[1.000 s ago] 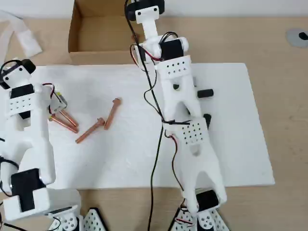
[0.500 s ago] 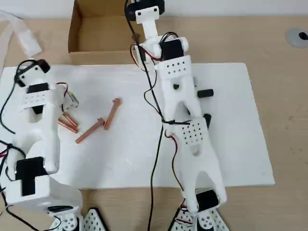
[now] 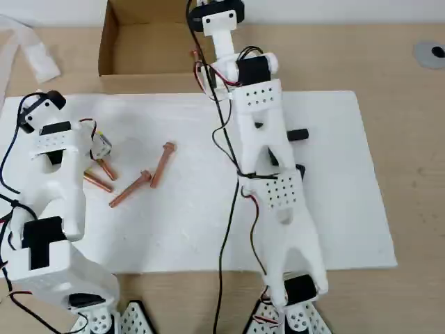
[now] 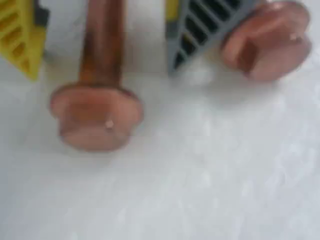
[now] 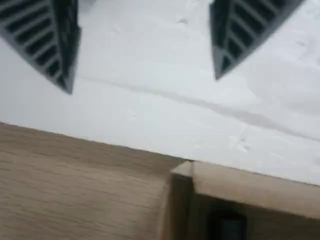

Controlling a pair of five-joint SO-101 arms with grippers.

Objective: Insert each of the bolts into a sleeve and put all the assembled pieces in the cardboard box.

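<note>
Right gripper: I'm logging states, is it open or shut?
Open. The right gripper shows its fingers wide apart, nothing between them.

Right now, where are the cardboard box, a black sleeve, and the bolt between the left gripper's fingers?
Cardboard box [image 3: 149,49], high view, on its bare floor.
Black sleeve [image 3: 297,134], high view, middle of the cylinder.
Bolt [image 4: 95,115], left wrist view, on its flanged head.

Bright, diffuse overhead light; soft faint shadows on white sheet [image 3: 188,229].
</note>
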